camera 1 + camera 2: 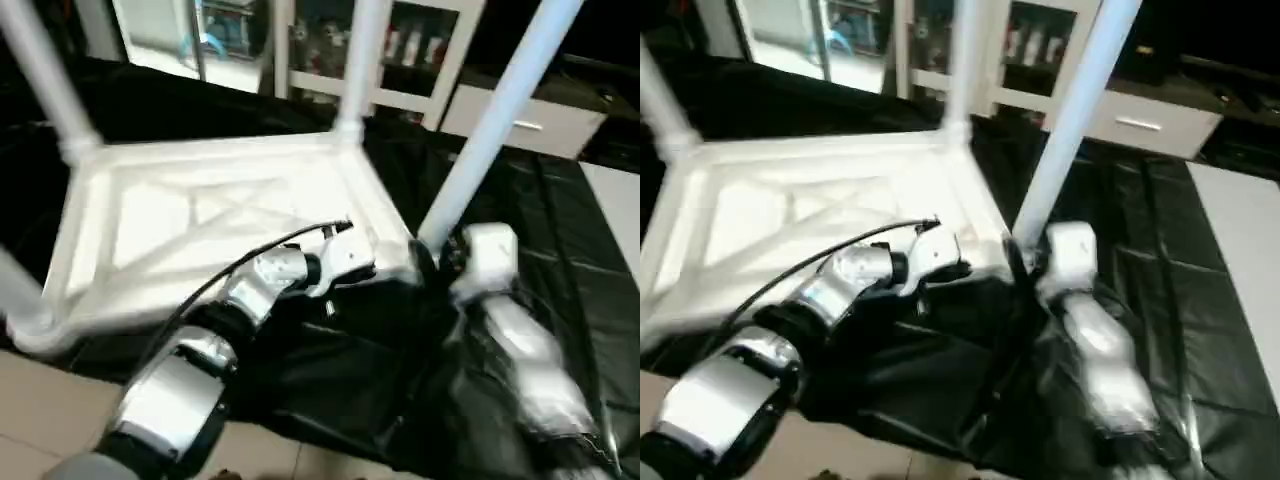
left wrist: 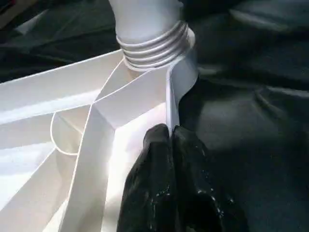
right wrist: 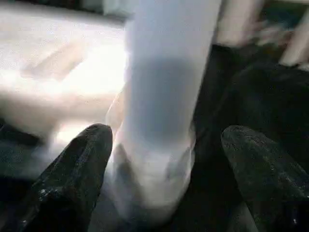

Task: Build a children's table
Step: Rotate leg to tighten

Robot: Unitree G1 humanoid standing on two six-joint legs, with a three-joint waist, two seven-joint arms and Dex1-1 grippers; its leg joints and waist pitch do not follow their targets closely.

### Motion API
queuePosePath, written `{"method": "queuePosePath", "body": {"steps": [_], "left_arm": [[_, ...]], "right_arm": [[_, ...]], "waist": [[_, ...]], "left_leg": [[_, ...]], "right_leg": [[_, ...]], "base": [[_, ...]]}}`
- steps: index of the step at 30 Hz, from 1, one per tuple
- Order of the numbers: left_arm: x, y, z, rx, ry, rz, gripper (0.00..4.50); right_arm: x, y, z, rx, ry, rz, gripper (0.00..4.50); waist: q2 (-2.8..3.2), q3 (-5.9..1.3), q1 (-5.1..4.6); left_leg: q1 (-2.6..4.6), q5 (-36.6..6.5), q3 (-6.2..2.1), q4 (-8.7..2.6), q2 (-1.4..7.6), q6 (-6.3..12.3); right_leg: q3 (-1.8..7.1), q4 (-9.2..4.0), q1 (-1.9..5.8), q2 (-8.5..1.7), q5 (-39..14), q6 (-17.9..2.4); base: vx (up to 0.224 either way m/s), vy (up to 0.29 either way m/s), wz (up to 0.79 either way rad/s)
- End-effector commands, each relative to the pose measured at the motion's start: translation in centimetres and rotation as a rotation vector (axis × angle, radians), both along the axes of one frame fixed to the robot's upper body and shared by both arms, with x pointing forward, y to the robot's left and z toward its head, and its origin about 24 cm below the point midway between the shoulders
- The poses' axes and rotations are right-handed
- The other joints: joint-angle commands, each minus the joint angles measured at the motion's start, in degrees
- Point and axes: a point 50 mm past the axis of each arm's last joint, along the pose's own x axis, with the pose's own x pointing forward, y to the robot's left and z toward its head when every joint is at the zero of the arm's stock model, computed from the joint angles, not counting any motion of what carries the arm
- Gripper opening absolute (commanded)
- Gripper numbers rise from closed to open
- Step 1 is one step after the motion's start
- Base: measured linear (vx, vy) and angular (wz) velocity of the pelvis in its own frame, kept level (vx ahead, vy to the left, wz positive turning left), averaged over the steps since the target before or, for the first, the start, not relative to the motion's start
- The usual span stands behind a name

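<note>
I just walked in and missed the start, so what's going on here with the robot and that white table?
The robot is putting legs on an upside-down white tabletop lying on a black-draped work table. Its left gripper is pinched shut on the tabletop's rim. Its right gripper stands open around the near-corner leg, which rises from its socket.

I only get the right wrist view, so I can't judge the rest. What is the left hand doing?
Observer: The left hand is shut on the tabletop rim, beside the corner holding your leg.
Operator: Is that leg screwed fully in?
Observer: Probably not; thread ridges show bare at its foot.
Operator: And the other corners?
Observer: The other legs, three of them, stand in those corners.
</note>
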Motion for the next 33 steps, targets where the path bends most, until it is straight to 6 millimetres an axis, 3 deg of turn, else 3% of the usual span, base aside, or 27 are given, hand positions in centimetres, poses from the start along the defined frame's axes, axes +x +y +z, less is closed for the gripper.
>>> {"method": "queuePosePath", "body": {"steps": [1,3,5,7,9,12,13,14,15,16,18,19,20,22,23,26,27,28,29,30,31,32,33], "left_arm": [[-1.3,0.4,-1.9,0.075,0.081,-0.094,0.00],[-1.6,0.6,-2.0,0.073,0.101,-0.139,0.00],[-2.0,0.8,-2.1,0.079,0.127,-0.199,0.00],[-2.1,1.1,-2.1,0.083,0.120,-0.219,0.00],[-2.3,1.6,-2.2,0.086,0.123,-0.249,0.00],[-2.3,1.9,-2.1,0.081,0.109,-0.249,0.00],[-2.1,2.2,-1.8,0.054,0.065,-0.226,0.00],[-2.0,2.4,-1.7,0.037,0.079,-0.212,0.28],[-1.7,2.8,-1.3,-0.035,0.120,-0.158,0.44],[-1.5,3.0,-1.1,-0.071,0.139,-0.136,0.55],[-1.5,3.2,-0.7,-0.128,0.169,-0.129,0.58],[-1.5,3.4,-0.4,-0.165,0.186,-0.128,0.67],[-1.6,3.7,0.2,-0.217,0.197,-0.135,0.85],[-1.7,4.0,1.0,-0.283,0.192,-0.137,0.94],[-1.8,4.5,1.7,-0.316,0.207,-0.131,1.01],[-2.9,6.1,2.5,-0.323,0.274,-0.133,1.28],[-2.9,6.1,2.5,-0.323,0.274,-0.133,1.28],[-3.7,7.1,2.6,-0.283,0.316,-0.144,1.33],[-4.6,8.1,2.5,-0.232,0.353,-0.156,1.44],[-5.4,9.5,2.4,-0.155,0.384,-0.146,1.54],[-5.4,9.5,2.4,-0.155,0.384,-0.146,1.62],[-6.5,11.7,2.1,-0.015,0.418,-0.116,1.65],[-6.9,12.7,2.0,0.038,0.431,-0.092,1.74]], "right_arm": [[-1.4,-0.2,0.2,0.003,0.037,0.149,3.90],[-2.0,-1.1,0.4,-0.013,0.050,0.183,3.90],[-2.4,-1.5,0.8,-0.018,0.055,0.216,3.90],[-2.6,-1.7,1.3,-0.013,0.051,0.242,3.90],[-2.7,-1.7,2.0,0.000,0.049,0.292,3.90],[-2.6,-1.6,2.0,-0.004,0.050,0.305,3.90],[-2.5,-1.4,2.0,-0.012,0.052,0.319,3.90],[-2.5,-1.3,2.0,-0.011,0.052,0.326,3.95],[-2.5,-0.8,2.1,-0.007,0.055,0.352,3.96],[-2.5,-0.6,2.1,-0.004,0.057,0.365,3.96],[-2.6,-0.5,2.1,0.000,0.062,0.379,3.96],[-2.7,-0.4,2.1,0.002,0.064,0.385,3.96],[-2.8,-0.3,2.1,0.004,0.068,0.392,3.96],[-2.8,-0.2,2.0,0.008,0.073,0.402,3.96],[-2.8,-0.1,2.0,0.009,0.075,0.406,3.96],[-3.0,0.2,1.9,0.013,0.082,0.428,3.96],[-3.0,0.2,1.9,0.013,0.082,0.428,3.96],[-3.1,0.4,1.8,0.013,0.084,0.441,3.96],[-3.1,0.6,1.8,0.017,0.086,0.454,3.96],[-3.2,0.9,1.9,0.017,0.087,0.472,3.96],[-3.2,0.9,1.9,0.017,0.087,0.472,3.96],[-3.3,1.3,1.9,0.021,0.089,0.492,3.96],[-3.3,1.5,1.9,0.023,0.089,0.496,3.96]], "waist": [[0.82,-2.95,-0.15],[0.39,-2.81,-0.32],[0.54,-2.59,-0.50],[0.58,-2.55,-0.44],[0.87,-2.61,-0.18],[0.85,-2.47,0.03],[0.41,-2.70,0.01],[0.52,-2.75,0.01],[0.07,-2.89,-0.05],[0.36,-2.82,0.01],[0.31,-2.96,-0.13],[-0.38,-3.09,-0.17],[0.02,-3.04,-0.10],[0.15,-3.27,-0.13],[0.03,-3.24,-0.15],[0.40,-3.18,-0.33],[0.37,-2.99,-0.49],[0.43,-2.95,-0.60],[0.68,-2.90,-0.71],[0.71,-2.70,-0.88],[0.84,-2.58,-1.17],[1.01,-2.95,-1.51],[1.06,-2.81,-1.71]], "left_leg": [[0.66,-16.0,-0.87,-4.26,2.28,6.14],[0.46,-17.9,-0.99,-4.32,2.17,5.54],[0.63,-19.2,-1.05,-4.40,2.16,4.90],[0.77,-19.3,-1.02,-4.40,2.24,4.64],[1.06,-19.0,-1.08,-4.48,2.43,4.65],[1.24,-19.8,-1.01,-4.62,2.54,4.07],[1.03,-19.7,-1.21,-4.61,2.53,3.77],[0.89,-19.4,-1.28,-4.64,2.54,3.74],[0.90,-18.7,-1.22,-4.54,2.55,3.71],[0.81,-17.9,-1.25,-4.59,2.52,3.70],[0.66,-16.9,-1.21,-4.48,2.49,3.77],[0.77,-16.6,-1.09,-4.36,2.53,3.80],[0.52,-15.0,-1.13,-4.40,2.55,4.11],[0.76,-13.7,-0.96,-4.16,2.58,4.52],[0.77,-12.9,-0.90,-4.18,2.78,4.54],[0.94,-13.0,-0.87,-4.30,3.03,4.19],[0.68,-13.0,-0.90,-4.40,2.86,4.40],[1.02,-14.1,-0.65,-4.29,2.63,4.18],[1.06,-14.5,-0.88,-4.68,2.96,3.36],[0.70,-14.9,-1.01,-4.81,2.93,2.99],[0.76,-16.0,-0.90,-4.97,2.81,2.68],[1.15,-16.8,-1.19,-4.91,2.90,1.58],[1.04,-16.1,-1.14,-4.97,2.81,1.73]], "right_leg": [[2.09,-3.46,3.68,-1.97,-8.9,-11.1],[2.02,-3.71,3.80,-2.15,-12.4,-10.8],[2.06,-4.31,3.44,-2.26,-17.7,-10.0],[2.12,-4.38,3.26,-2.28,-18.7,-9.8],[2.10,-4.39,3.18,-2.20,-18.3,-10.0],[2.09,-4.34,3.07,-2.27,-18.2,-10.7],[1.98,-4.13,3.37,-2.42,-19.0,-10.4],[1.99,-4.08,3.46,-2.43,-18.8,-10.2],[2.01,-3.98,3.46,-2.53,-18.5,-10.1],[2.01,-3.86,3.49,-2.58,-18.4,-10.4],[2.04,-3.77,3.57,-2.57,-17.7,-10.5],[2.04,-3.70,3.61,-2.66,-17.5,-10.8],[2.08,-3.32,3.67,-2.68,-16.1,-11.6],[2.14,-3.02,3.54,-2.54,-12.8,-12.8],[2.16,-2.52,3.65,-2.52,-10.0,-14.0],[2.19,-2.08,3.74,-2.53,-9.5,-14.7],[2.20,-2.31,3.73,-2.41,-10.1,-14.6],[2.18,-2.73,3.43,-2.14,-12.4,-13.8],[2.33,-2.55,3.65,-2.34,-13.0,-13.4],[2.29,-2.58,3.75,-2.32,-14.0,-12.9],[2.23,-2.78,3.52,-1.97,-15.8,-12.3],[2.33,-2.86,3.57,-2.17,-17.2,-11.1],[2.42,-2.96,3.53,-2.06,-16.6,-10.9]], "base": [[0.000,0.000,0.00],[0.000,0.000,0.00],[0.000,0.000,0.00],[0.000,0.000,0.00],[0.000,0.000,0.00],[0.000,0.000,0.00],[0.000,0.000,0.00],[0.000,0.000,0.00],[0.000,0.000,0.00],[0.000,0.000,0.00],[0.000,0.000,0.00],[0.000,0.000,0.00],[0.000,0.000,0.00],[0.000,0.000,0.00],[0.000,0.000,0.00],[0.000,0.000,0.00],[0.000,0.000,0.00],[0.000,0.000,0.00],[0.000,0.000,0.00],[0.000,0.000,0.00],[0.000,0.000,0.00],[0.000,0.000,0.00],[0.000,0.000,0.00]]}}
